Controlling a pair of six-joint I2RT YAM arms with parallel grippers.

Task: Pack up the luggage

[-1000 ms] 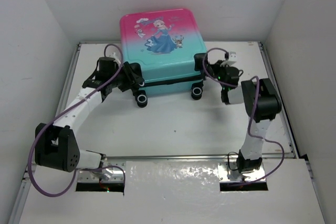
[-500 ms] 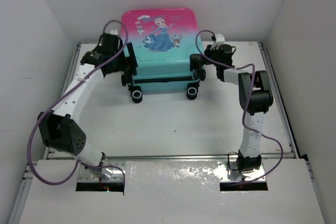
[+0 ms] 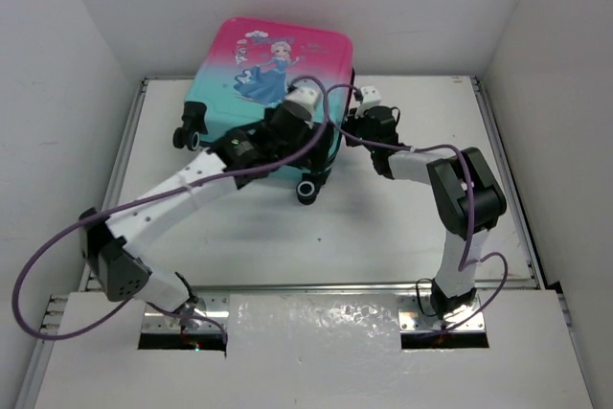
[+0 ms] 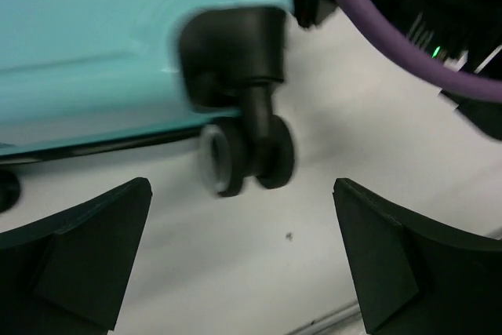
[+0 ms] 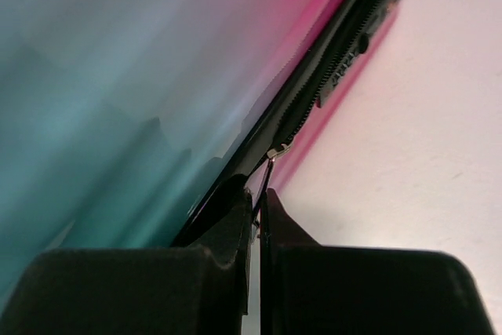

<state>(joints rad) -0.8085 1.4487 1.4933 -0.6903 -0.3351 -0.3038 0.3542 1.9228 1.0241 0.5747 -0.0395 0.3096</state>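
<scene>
The luggage point(image 3: 273, 83), a pink-to-teal hard-shell case with a princess print, lies closed and skewed at the back of the table. My left gripper point(image 3: 321, 146) hangs open by its near right corner. In the left wrist view the gripper point(image 4: 241, 221) has its fingers spread wide, with nothing between them. Just beyond them are a black wheel point(image 4: 251, 154) and the teal shell point(image 4: 118, 37). My right gripper point(image 3: 349, 127) is at the case's right side. In the right wrist view the gripper point(image 5: 257, 194) is shut on the thin zipper pull point(image 5: 265, 178), beside the zip track point(image 5: 337, 45).
White walls close in the table point(image 3: 383, 227) at the back and on both sides, and metal rails point(image 3: 498, 141) run along its edges. Purple cables point(image 3: 57, 246) loop from both arms; the right arm's cable point(image 4: 392, 45) crosses the left wrist view.
The luggage has turned, its left end swinging back. My left arm left the case's left corner, opened and crossed to the near right wheel. My right gripper stayed shut and shifted left.
</scene>
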